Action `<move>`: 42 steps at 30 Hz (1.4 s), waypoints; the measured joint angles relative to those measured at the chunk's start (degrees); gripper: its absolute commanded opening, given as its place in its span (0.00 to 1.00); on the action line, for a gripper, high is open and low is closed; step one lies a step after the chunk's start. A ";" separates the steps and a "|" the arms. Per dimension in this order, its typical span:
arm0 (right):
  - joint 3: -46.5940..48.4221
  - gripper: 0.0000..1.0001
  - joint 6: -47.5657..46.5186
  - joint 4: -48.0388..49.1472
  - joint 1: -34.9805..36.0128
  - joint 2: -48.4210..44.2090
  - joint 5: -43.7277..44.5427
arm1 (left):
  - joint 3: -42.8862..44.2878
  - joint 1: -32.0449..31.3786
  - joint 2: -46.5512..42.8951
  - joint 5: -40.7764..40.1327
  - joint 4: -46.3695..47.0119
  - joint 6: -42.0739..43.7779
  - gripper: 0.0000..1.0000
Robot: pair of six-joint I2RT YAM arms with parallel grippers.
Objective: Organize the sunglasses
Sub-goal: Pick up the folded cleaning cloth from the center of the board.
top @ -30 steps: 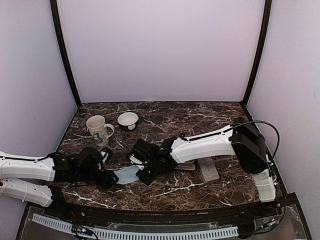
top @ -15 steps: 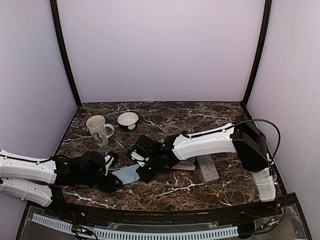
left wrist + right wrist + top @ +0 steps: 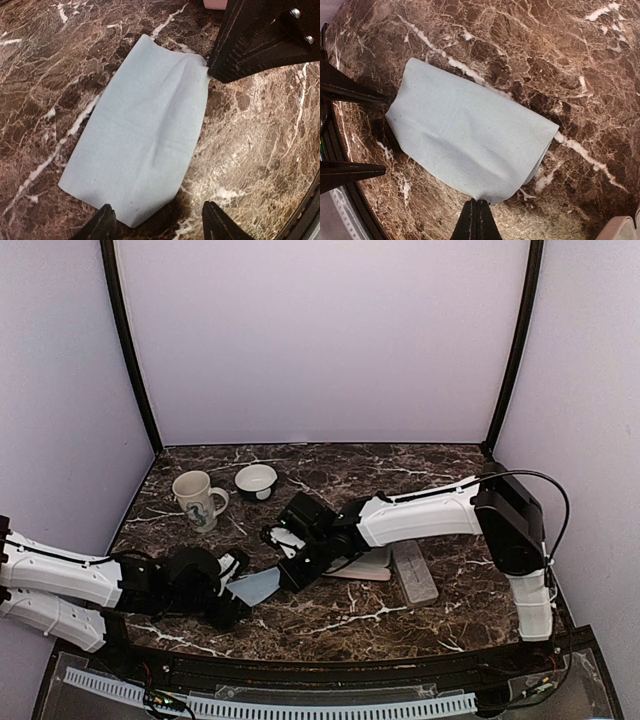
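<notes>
No sunglasses show in any view. A folded light-blue cloth (image 3: 256,586) (image 3: 142,145) (image 3: 470,135) lies on the marble table. My right gripper (image 3: 476,206) (image 3: 292,574) is shut on the cloth's edge, pinching a small pucker of it. In the left wrist view that same gripper (image 3: 265,40) grips the cloth's far corner. My left gripper (image 3: 157,214) (image 3: 234,592) is open at the cloth's near end, its fingers (image 3: 104,220) astride the near corner without closing on it. Its two fingers (image 3: 350,92) reach in from the left in the right wrist view.
A pink case (image 3: 374,564) lies partly under my right arm, with a grey case (image 3: 415,574) beside it on the right. A cream mug (image 3: 197,499) and a small white bowl (image 3: 256,481) stand at the back left. The table's front rim (image 3: 300,660) is close.
My left gripper has slid right, up to the cloth's near corner. My right gripper has drawn back a little, still pinching the cloth's edge.
</notes>
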 measured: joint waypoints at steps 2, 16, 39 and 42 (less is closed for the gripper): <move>0.00 0.00 0.26 0.28 -0.17 0.00 -0.98 | 1.25 -0.20 1.22 -0.98 0.11 1.18 0.64; -0.15 0.00 1.81 1.49 -1.05 -0.20 -5.33 | 8.39 -2.54 12.92 -6.54 1.51 6.16 0.70; -0.96 0.00 2.56 2.32 -2.08 -0.92 -7.04 | 11.15 -3.61 16.96 -15.37 -2.29 0.50 0.57; -0.96 0.00 2.56 2.32 -2.08 -0.92 -7.02 | 11.15 -3.61 16.48 -15.39 -3.78 -1.11 0.54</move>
